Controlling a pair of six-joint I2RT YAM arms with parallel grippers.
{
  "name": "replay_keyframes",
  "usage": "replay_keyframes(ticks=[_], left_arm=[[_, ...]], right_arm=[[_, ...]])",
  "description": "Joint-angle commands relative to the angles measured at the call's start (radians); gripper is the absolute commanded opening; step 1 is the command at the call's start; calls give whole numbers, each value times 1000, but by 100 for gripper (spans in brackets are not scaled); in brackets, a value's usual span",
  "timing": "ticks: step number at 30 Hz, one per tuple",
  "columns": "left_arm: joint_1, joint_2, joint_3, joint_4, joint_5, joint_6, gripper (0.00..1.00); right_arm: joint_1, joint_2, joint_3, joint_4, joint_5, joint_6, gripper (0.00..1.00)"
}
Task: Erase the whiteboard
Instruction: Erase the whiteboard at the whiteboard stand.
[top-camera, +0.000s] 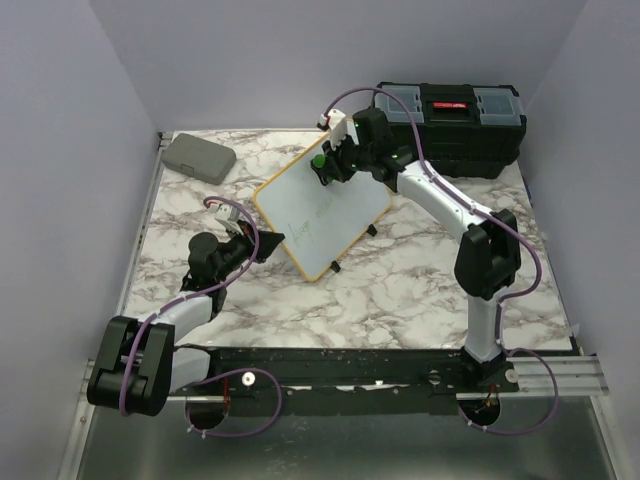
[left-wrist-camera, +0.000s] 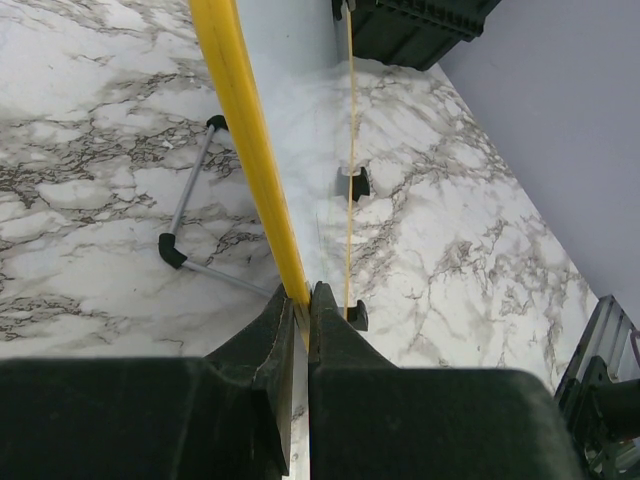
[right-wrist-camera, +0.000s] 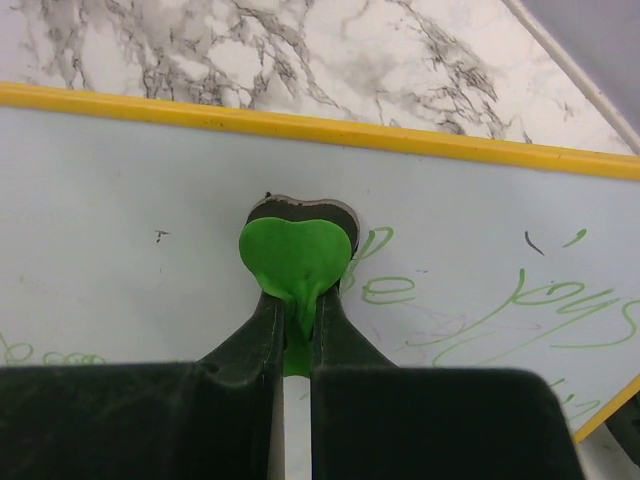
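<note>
Yellow-framed and white-faced, the whiteboard (top-camera: 322, 212) sits propped at a tilt on its wire stand (left-wrist-camera: 190, 215) near the middle of the marble table (top-camera: 400, 290), turned at an angle to the table's edges. Green handwriting (right-wrist-camera: 500, 310) runs across much of its face, and the patch to the left of the writing looks clean apart from a few small marks.

The right tool (right-wrist-camera: 300, 300) is clamped on the stem of a green heart-shaped eraser (right-wrist-camera: 295, 255), whose dark pad appears to rest against the board near its top edge, just beside the first green letters. The left tool (left-wrist-camera: 305, 295) is closed on the board's yellow frame at the near-left edge, bracing it.

Wiping looks to be the step in hand, with most of the writing left to clear. The next move calls for sweeping the pad sideways and down over the letters with steady pressure, while the left grip keeps the light board from sliding or tipping.

Behind the board stand a black toolbox (top-camera: 450, 125) and, at the back left, a grey case (top-camera: 198, 157).
</note>
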Motion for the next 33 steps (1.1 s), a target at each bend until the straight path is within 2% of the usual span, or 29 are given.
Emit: replay_keyframes(ticks=[1, 4, 10, 15, 19, 23, 26, 30, 33], left_arm=[[-20, -12, 15, 18, 77, 75, 0], [-20, -15, 13, 16, 77, 75, 0], [-21, -5, 13, 25, 81, 72, 0], [-21, -6, 14, 23, 82, 73, 0], [-21, -12, 18, 11, 81, 76, 0], [-21, -12, 21, 9, 83, 76, 0], [-21, -9, 21, 9, 84, 76, 0], [-21, -8, 22, 11, 85, 76, 0], [-21, -8, 22, 13, 85, 76, 0]], right_arm=[[16, 32, -1, -51, -144, -54, 1], [20, -9, -103, -44, -172, -103, 1], [10, -84, -272, 59, 18, -98, 1], [-13, -61, -206, 88, 77, -48, 1], [-14, -1, -75, 65, 102, -20, 1], [-13, 52, 39, 21, 90, -13, 1], [-12, 59, 57, -1, 15, -21, 1], [-8, 33, -11, -45, -95, -77, 1], [-8, -16, -119, -28, -100, -110, 1]])
